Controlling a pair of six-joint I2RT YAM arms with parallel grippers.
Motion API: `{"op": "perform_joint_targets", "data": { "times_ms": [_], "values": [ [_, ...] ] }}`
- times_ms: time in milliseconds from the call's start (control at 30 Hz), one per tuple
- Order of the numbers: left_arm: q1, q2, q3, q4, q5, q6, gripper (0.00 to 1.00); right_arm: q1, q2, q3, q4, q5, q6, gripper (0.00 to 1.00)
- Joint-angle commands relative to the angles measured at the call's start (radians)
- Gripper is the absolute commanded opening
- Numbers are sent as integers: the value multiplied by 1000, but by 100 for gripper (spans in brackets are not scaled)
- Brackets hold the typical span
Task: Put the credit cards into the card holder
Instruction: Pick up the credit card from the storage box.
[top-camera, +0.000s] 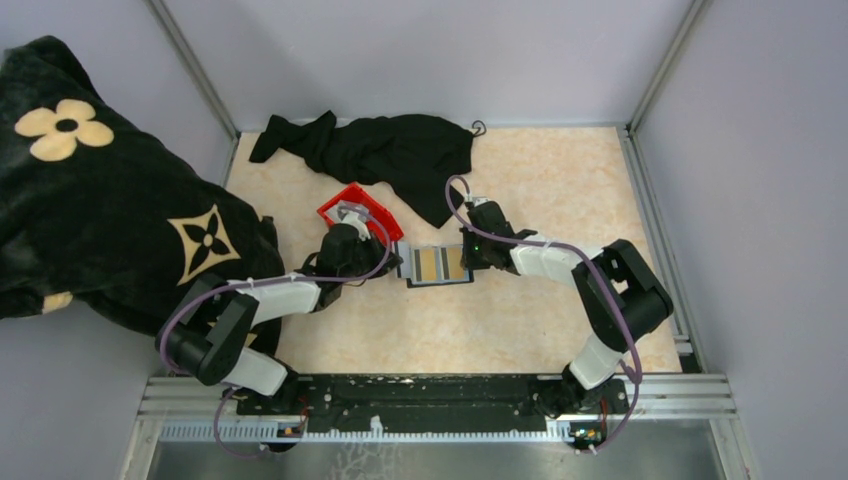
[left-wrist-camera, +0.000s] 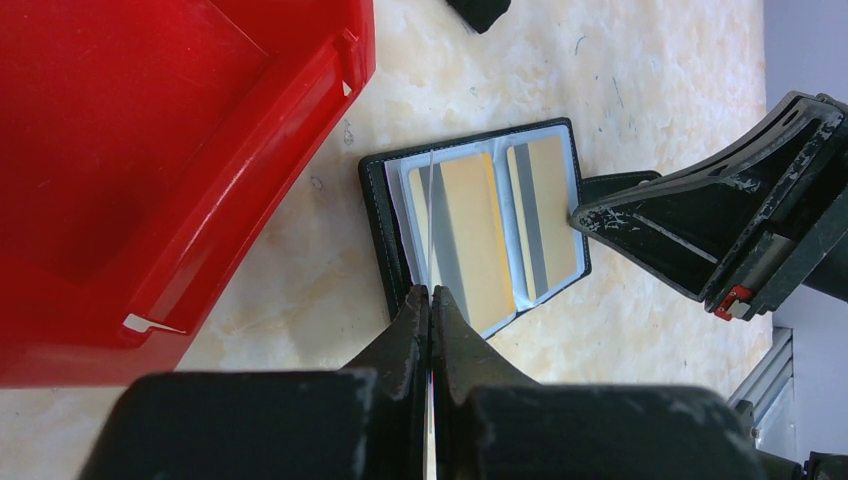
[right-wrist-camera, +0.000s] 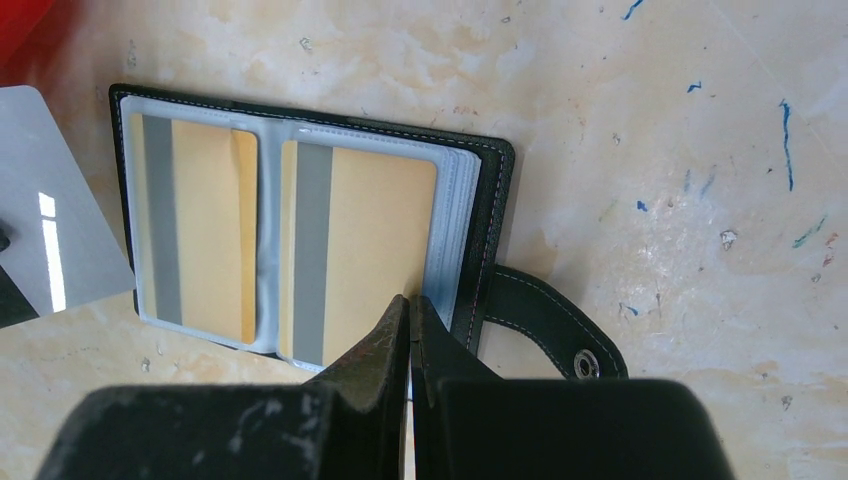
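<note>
Nearby, red bin (left-wrist-camera: 150, 150) beside card holder (left-wrist-camera: 377, 215); black cloth (top-camera: 400, 150) beyond.

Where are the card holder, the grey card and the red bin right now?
card holder (right-wrist-camera: 495, 215): right wrist view, on its black cover's right edge.
grey card (right-wrist-camera: 60, 200): right wrist view, on the middle of its face.
red bin (left-wrist-camera: 120, 130): left wrist view, on its bare floor.

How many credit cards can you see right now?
3. Two tan-gold cards lie side by side in the clear sleeves of the open card holder; one grey-white card is pinched in the shut left tool beside it. More may be hidden in sleeves underneath.
</note>
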Motion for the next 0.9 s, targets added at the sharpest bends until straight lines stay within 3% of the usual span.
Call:
{"op": "perform_joint_targets", "data": {
  "times_ms": [0,867],
  "values": [
    [10,8,17,39,17,-9,0,-7,6,51,17,5,2,0],
    [14,10,-22,62,13,-36,0,-7,5,43,13,2,0,0]
  ]
}}
